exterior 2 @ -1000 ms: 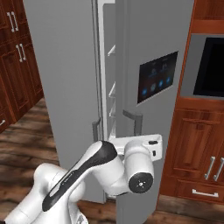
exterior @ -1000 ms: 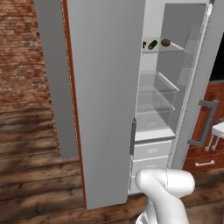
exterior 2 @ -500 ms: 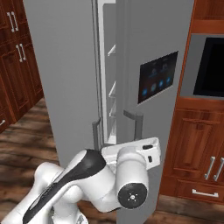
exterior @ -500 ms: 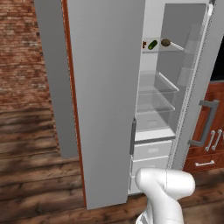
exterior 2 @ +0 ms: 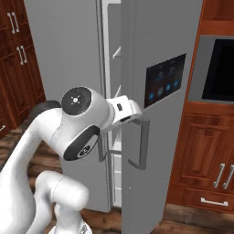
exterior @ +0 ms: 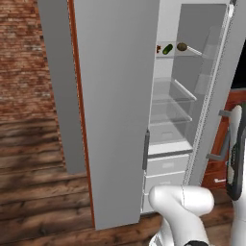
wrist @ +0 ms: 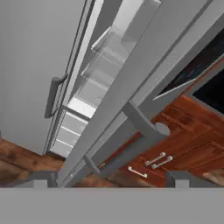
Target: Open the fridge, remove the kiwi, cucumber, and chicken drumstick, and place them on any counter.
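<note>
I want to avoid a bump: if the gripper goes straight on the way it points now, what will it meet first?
Probably the fridge door's bar handle: it runs just ahead of the open gripper, between the fingertips. Depth is unclear, but nothing else lies nearer in that line.

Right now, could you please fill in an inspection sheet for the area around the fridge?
Surface: nothing seen of a counter; dark wood plank floor.
Job's things: fridge with its right door ajar and the white interior with glass shelves exposed; cucumber and kiwi lie on the top shelf, with a small reddish piece beside the cucumber, too small to name.
Clutter: nothing seen.
Grippers: gripper open, holding nothing, facing the door's bar handle.
Cables: nothing seen.
Surroundings: brick wall, reddish wood cabinets, built-in oven.
</note>
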